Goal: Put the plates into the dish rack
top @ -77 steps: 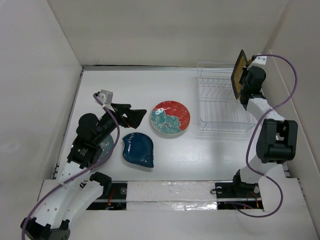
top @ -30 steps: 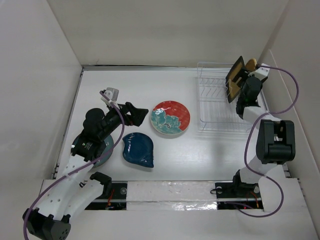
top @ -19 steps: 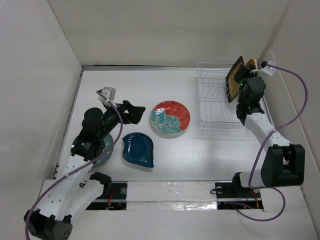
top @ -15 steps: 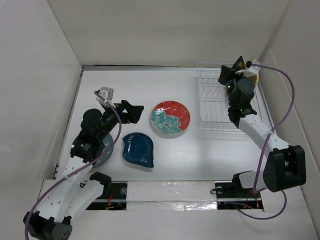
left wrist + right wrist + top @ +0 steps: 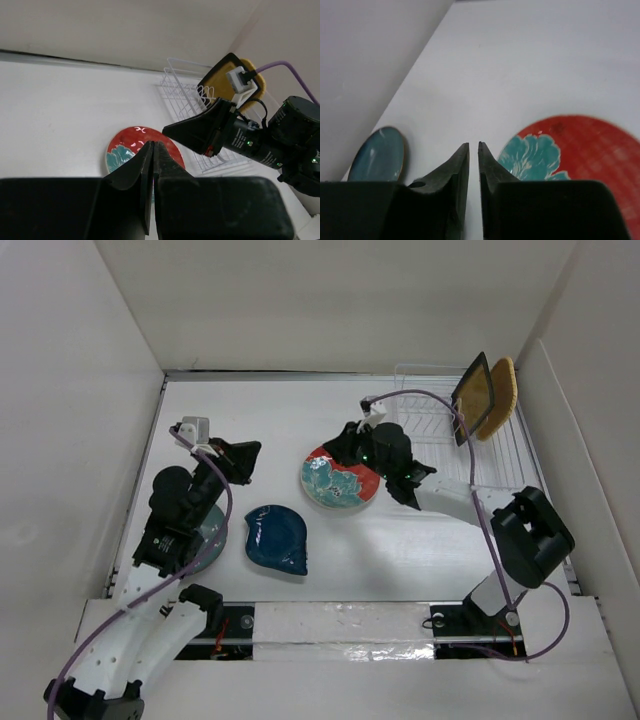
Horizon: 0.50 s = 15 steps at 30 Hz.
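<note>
The yellow square plate (image 5: 472, 397) and the orange plate (image 5: 499, 398) stand on edge at the back right of the clear dish rack (image 5: 430, 455). On the table lie the red flowered plate (image 5: 340, 480), the blue leaf plate (image 5: 277, 538) and the teal-grey plate (image 5: 208, 540), which is partly under my left arm. My right gripper (image 5: 336, 447) hovers over the red plate's (image 5: 570, 145) back-left edge, open only a narrow slit and empty (image 5: 473, 145). My left gripper (image 5: 247, 454) hangs left of the red plate (image 5: 125, 141), shut on nothing (image 5: 152, 145).
White walls enclose the table on three sides, and the rack (image 5: 185, 100) stands close to the right wall. The right arm's purple cable (image 5: 440, 405) arcs over the rack's left part. The teal-grey plate (image 5: 377, 152) lies near the left wall.
My right gripper let go of the yellow plate in the rack and swung left over the red plate. My left gripper closed and stayed nearly in place.
</note>
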### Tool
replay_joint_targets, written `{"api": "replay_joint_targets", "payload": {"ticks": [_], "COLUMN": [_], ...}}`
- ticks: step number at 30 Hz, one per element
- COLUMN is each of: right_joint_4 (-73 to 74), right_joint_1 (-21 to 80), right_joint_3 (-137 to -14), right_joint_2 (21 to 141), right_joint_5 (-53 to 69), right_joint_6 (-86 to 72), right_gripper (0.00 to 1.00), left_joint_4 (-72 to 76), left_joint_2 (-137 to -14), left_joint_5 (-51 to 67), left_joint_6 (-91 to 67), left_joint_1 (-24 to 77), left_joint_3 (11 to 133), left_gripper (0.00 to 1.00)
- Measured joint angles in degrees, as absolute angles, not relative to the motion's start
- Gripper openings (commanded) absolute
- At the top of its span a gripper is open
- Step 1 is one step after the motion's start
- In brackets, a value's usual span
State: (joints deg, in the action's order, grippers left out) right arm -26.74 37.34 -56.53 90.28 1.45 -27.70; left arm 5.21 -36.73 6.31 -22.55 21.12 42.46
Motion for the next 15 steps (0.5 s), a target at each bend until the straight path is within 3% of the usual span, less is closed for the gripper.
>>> {"api": "replay_joint_targets", "payload": {"ticks": [9, 10, 15], "right_joint_4": [-18.3, -17.4, -15.2], "right_joint_1": [45.9, 47.4, 51.3], "right_joint_3": [-54.6, -54.6, -54.5], "right_joint_2": [93.6, 93.8, 97.9], "right_joint_5": [5.5, 6.2, 10.6], "right_joint_6": [-28.5, -28.5, -29.0], "right_gripper": [0.53, 0.56, 0.64], "left_joint_4": [4.1, 4.0, 3.9], "left_joint_2": [-43.0, -42.9, -41.5], "left_joint_5": [10.5, 10.6, 10.9], "left_joint_6": [-22.1, -21.9, -21.1], "left_joint_1": [21.1, 21.1, 21.1], "left_joint_3": [42.5, 42.5, 42.5], "left_gripper": [0.0, 0.12, 0.43]}}
